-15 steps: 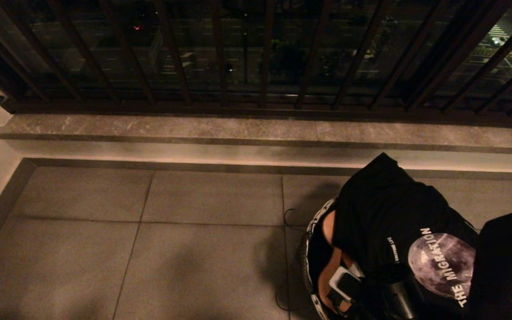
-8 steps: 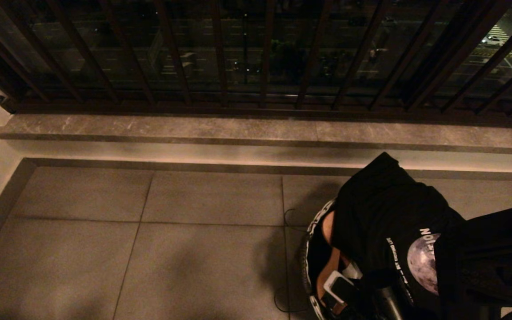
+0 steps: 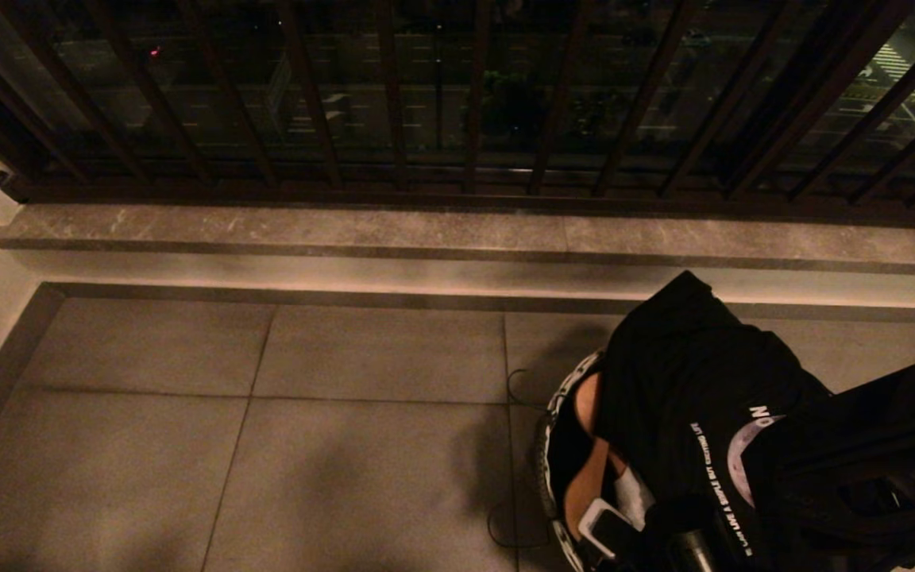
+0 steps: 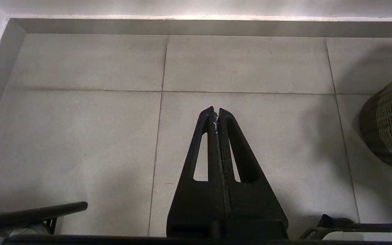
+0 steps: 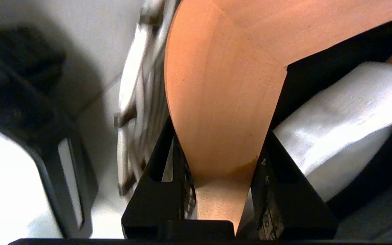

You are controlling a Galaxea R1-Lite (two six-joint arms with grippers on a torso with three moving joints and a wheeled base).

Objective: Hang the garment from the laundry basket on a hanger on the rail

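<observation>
One laundry basket point(image 3: 554, 445), standing on the tiled floor point(image 3: 267, 445) at the lower right of the head view, near the stone ledge point(image 3: 283, 230) under the dark window bars point(image 3: 394, 95). Round, woven, with a pale rim patterned in black; wall seen again at the edge of the left wrist view point(image 4: 386, 132), dark and open-weave there. One garment point(image 3: 688, 389), a black T-shirt, draped over the basket's far side and heaped above the rim; pale moon print point(image 3: 743, 453) and white lettering on it, partly hidden by the right arm point(image 3: 870, 461). Two wooden hangers point(image 3: 584, 485) inside the basket, orange-brown, broad and curved, lying beside a white block point(image 3: 602, 528) whose nature cannot be told.

Two grippers. Right gripper point(image 5: 221, 170) down at the basket, black fingers point(image 5: 162, 163) pressed against either side of one wooden hanger's point(image 5: 216, 95) narrow end, clamped on it. Left gripper point(image 4: 216, 117) well apart from the basket, over bare floor tiles point(image 4: 80, 136), fingers pressed together with nothing between them.
</observation>
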